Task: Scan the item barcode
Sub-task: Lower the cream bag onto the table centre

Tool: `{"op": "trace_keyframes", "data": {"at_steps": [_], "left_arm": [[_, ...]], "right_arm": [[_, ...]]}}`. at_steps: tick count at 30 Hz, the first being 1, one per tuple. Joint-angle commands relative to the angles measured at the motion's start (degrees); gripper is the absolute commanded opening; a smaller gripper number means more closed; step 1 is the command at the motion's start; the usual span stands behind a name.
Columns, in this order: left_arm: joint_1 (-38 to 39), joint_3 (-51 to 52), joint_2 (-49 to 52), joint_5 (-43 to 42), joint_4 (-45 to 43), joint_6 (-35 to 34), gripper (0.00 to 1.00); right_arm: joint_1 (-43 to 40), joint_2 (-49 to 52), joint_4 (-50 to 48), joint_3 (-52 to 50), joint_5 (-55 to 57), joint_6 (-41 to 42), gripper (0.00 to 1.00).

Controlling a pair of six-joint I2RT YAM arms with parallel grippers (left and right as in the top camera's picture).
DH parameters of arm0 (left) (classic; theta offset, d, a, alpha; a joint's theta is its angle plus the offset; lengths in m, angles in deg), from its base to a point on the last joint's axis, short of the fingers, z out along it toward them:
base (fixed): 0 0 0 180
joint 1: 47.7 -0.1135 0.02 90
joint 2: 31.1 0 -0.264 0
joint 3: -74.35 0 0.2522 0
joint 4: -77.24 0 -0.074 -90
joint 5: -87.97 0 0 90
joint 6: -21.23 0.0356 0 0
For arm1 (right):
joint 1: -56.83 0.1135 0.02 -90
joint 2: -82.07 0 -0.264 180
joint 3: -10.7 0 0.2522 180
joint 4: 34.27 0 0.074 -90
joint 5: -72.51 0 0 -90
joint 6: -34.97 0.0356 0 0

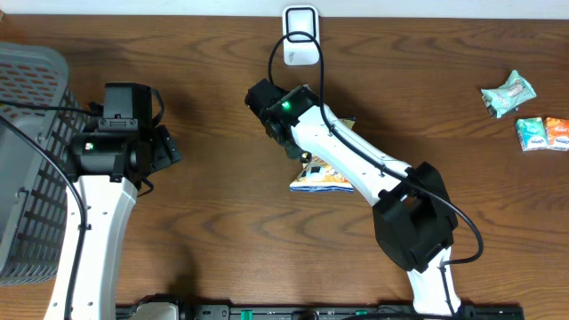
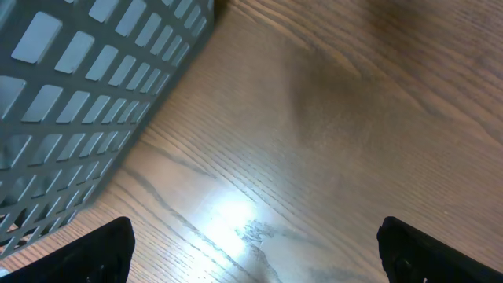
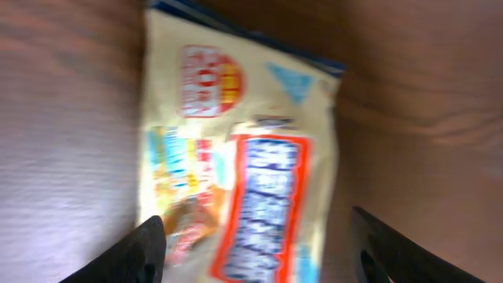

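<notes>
Yellow crinkled snack packet point(image 1: 322, 178) lies flat on the brown wooden surface point(image 1: 204, 231), just on the robot's side of the white barcode scanner point(image 1: 300, 37). The right hand point(image 3: 255, 248) hangs over it, released, its fingers straddling the packet without pinching. The left hand point(image 2: 251, 244), well to the left of the scanner, is spread wide and empty. No barcode shows, so it is best to grip one edge and then turn the coded face toward the scanner.

Right wrist view blurs heavily; bright glare patch on the table point(image 2: 228, 216) in the left one.
</notes>
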Motion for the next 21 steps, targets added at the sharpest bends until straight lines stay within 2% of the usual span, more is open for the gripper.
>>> {"op": "trace_keyframes", "data": {"at_steps": [1, 5, 8, 10, 12, 15, 17, 19, 21], "left_arm": [[-0.2, -0.2, 0.0, 1.2, 0.2, 0.5, 0.98], [-0.2, -0.2, 0.0, 1.2, 0.2, 0.5, 0.98], [-0.2, -0.2, 0.0, 1.2, 0.2, 0.5, 0.98], [-0.2, -0.2, 0.0, 1.2, 0.2, 0.5, 0.98], [-0.2, -0.2, 0.0, 1.2, 0.2, 0.5, 0.97], [-0.2, -0.2, 0.0, 1.2, 0.2, 0.5, 0.98], [-0.2, -0.2, 0.0, 1.2, 0.2, 0.5, 0.98], [-0.2, -0.2, 0.0, 1.2, 0.2, 0.5, 0.98], [-0.2, -0.2, 0.0, 1.2, 0.2, 0.5, 0.98]], "right_arm": [[0.2, 0.3, -0.6, -0.7, -3.8, 0.2, 0.71], [0.2, 0.9, -0.7, -3.1, -3.7, 0.2, 0.77], [0.2, 0.9, -0.8, -5.4, -3.6, 0.2, 0.78], [0.1, 0.9, -1.6, -7.3, -3.6, 0.2, 0.73], [0.1, 1.0, -2.9, -9.3, -3.6, 0.2, 0.59], [-0.2, 1.0, -7.4, -13.9, -3.6, 0.2, 0.25], [-0.6, 1.1, -11.0, -17.3, -4.4, 0.2, 0.09], [-1.6, 1.1, -14.1, -21.2, -7.7, 0.2, 0.01], [-2.2, 1.1, -13.8, -21.7, -9.6, 0.2, 0.01]]}}
